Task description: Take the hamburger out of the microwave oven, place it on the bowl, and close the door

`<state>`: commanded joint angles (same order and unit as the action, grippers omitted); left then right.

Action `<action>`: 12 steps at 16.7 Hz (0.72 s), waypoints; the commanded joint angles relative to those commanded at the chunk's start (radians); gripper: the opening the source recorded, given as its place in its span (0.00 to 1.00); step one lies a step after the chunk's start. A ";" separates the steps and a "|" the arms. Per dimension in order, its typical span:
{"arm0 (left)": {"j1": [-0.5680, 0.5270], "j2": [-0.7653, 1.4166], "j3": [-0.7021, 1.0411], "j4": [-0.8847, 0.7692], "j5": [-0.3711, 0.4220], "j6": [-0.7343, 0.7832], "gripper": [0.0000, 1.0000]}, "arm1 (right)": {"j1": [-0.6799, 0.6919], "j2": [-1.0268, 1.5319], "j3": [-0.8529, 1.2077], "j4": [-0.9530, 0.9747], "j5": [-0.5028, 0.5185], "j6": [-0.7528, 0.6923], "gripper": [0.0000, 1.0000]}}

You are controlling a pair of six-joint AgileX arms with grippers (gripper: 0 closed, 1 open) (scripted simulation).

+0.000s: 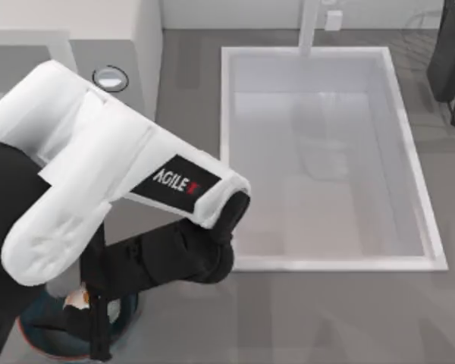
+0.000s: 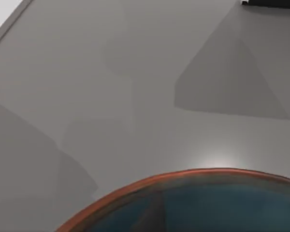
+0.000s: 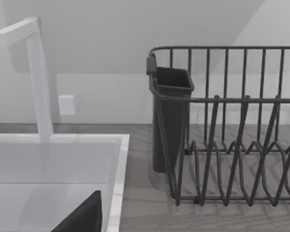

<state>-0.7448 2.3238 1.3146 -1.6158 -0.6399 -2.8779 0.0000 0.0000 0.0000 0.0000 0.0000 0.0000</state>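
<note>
The dark teal bowl point(image 1: 42, 341) with its brownish rim sits at the table's front left. In the left wrist view the bowl point(image 2: 222, 203) lies close below the camera. A pale and orange patch of the hamburger point(image 1: 77, 299) shows at the bowl's far edge. My left gripper point(image 1: 98, 322) hangs over the bowl, right beside the hamburger, with my own arm covering much of it. The white microwave oven point(image 1: 98, 30) stands at the back left, one silver-rimmed knob point(image 1: 110, 78) showing. Its door is hidden behind my left arm. My right arm point(image 1: 449, 53) is out of the top view.
A large white sink point(image 1: 326, 264) fills the middle and right of the table, with a white faucet point(image 1: 311, 26) at its back. A dark wire dish rack point(image 3: 232, 145) with a dark cup point(image 3: 169, 121) stands right of the sink.
</note>
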 joint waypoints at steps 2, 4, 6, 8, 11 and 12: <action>0.009 -0.049 -0.030 0.043 0.024 0.050 1.00 | 0.000 0.000 0.000 0.000 0.000 0.000 1.00; 0.025 -0.138 -0.081 0.114 0.063 0.142 1.00 | 0.000 0.000 0.000 0.000 0.000 0.000 1.00; 0.050 -0.269 -0.152 0.212 0.115 0.276 1.00 | 0.000 0.000 0.000 0.000 0.000 0.000 1.00; 0.083 -0.439 -0.239 0.330 0.176 0.453 1.00 | 0.000 0.000 0.000 0.000 0.000 0.000 1.00; 0.151 -0.747 -0.394 0.535 0.275 0.795 1.00 | 0.000 0.000 0.000 0.000 0.000 0.000 1.00; 0.177 -0.856 -0.450 0.607 0.308 0.927 1.00 | 0.000 0.000 0.000 0.000 0.000 0.000 1.00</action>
<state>-0.5679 1.4678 0.8649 -1.0091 -0.3319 -1.9511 0.0000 0.0000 0.0000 0.0000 0.0000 0.0000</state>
